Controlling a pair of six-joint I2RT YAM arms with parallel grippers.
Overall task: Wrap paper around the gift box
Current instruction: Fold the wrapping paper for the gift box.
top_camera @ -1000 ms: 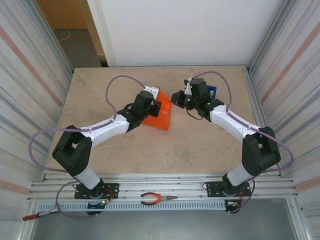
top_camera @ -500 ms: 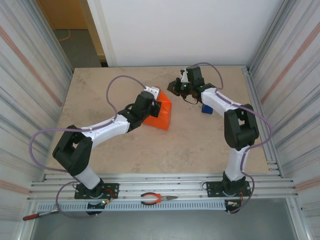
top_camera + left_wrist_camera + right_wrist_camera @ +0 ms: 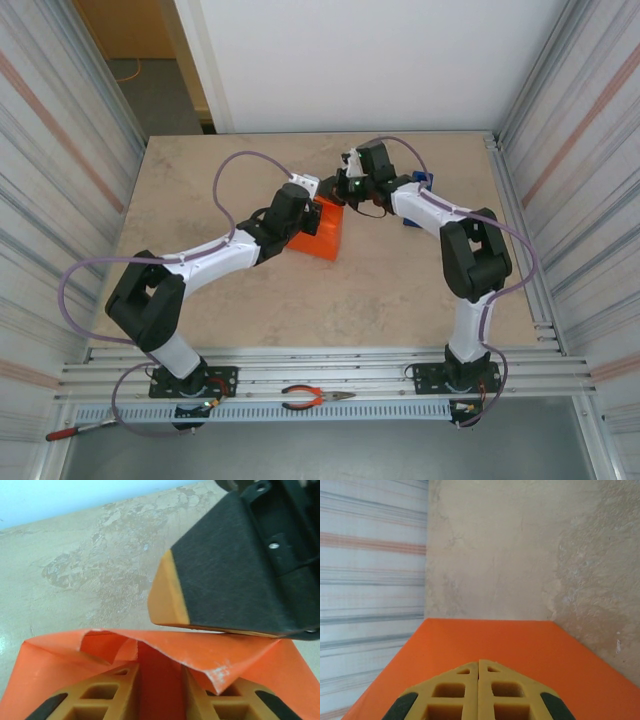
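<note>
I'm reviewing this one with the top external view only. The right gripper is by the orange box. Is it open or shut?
Observer: Shut. From its wrist camera, the right gripper has both fingers pressed together over flat orange paper.
Operator: Is it touching the paper?
Observer: Seemingly. The left wrist view shows one of its fingers lying along the paper's raised top edge.
Operator: And the left gripper?
Observer: The left gripper is part open, with nothing gripped between its fingers.

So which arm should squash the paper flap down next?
Probably the right. Its shut pincer rests right on the folded paper, ready to push down. The left pincer is part open at that paper, not pinching it.
</note>
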